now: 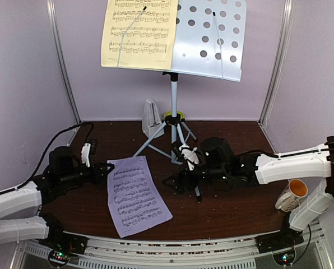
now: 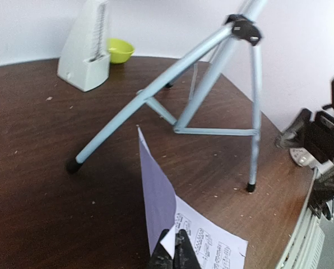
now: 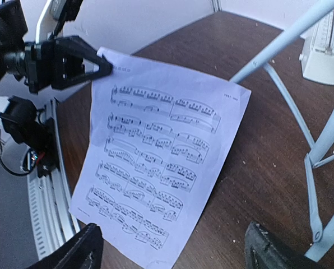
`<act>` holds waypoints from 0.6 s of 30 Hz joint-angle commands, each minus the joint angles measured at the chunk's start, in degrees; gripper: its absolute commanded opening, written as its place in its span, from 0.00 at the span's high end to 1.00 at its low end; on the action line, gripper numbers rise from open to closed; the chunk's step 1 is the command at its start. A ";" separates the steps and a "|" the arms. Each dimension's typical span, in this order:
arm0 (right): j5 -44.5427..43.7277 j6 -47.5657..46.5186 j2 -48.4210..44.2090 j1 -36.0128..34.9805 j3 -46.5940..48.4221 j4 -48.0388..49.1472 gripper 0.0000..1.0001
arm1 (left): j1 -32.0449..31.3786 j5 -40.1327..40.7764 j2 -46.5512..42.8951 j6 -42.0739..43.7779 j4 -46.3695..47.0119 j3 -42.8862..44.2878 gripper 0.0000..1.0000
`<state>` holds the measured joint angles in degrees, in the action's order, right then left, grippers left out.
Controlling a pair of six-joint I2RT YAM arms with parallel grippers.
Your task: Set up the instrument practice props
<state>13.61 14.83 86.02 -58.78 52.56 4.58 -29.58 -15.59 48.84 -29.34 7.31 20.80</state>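
Observation:
The white perforated music stand [image 1: 212, 39] stands on its grey tripod [image 1: 174, 120] at the back. The yellow sheet [image 1: 138, 33] rests on its left half. The white metronome [image 1: 151, 119] stands left of the tripod. The lilac sheet [image 1: 136, 195] hangs over the table by its top left corner. My left gripper [image 1: 106, 167] is shut on that corner, as the left wrist view [image 2: 175, 246] shows. My right gripper [image 1: 172, 182] is open and empty, just right of the sheet; its fingers [image 3: 83, 252] frame the sheet [image 3: 156, 168].
A green bowl [image 2: 120, 50] sits behind the metronome near the tripod. A white mug with orange inside [image 1: 292, 195] stands at the right, by my right arm. Tripod legs [image 2: 156, 89] spread across the middle of the brown table [image 1: 228, 207].

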 commanded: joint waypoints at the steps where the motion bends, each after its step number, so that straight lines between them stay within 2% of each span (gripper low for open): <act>1: 4.05 -0.99 -5.60 1.31 -2.57 5.00 0.07 | -4.73 -0.75 -6.45 6.73 -8.82 3.18 1.00; 5: 3.00 -2.17 -12.59 1.78 -8.09 9.64 0.01 | -8.35 -12.56 -7.44 5.63 -3.55 4.85 1.00; 10: 3.70 -4.33 -18.16 2.16 -13.80 14.17 0.00 | -14.51 -19.07 -4.95 12.85 -12.78 17.24 1.00; 12: 4.75 -5.46 -19.22 2.12 -15.48 15.72 0.00 | -14.63 -22.77 -4.88 13.20 -13.15 19.99 1.00; 18: 7.99 -4.02 -22.35 2.10 -23.41 29.80 0.00 | -14.63 -30.65 -3.58 15.23 -17.07 28.18 1.00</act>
<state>18.41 10.66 65.73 -56.84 32.53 23.57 -44.14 -38.37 44.25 -17.19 -6.48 44.64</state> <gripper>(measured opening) 1.000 0.004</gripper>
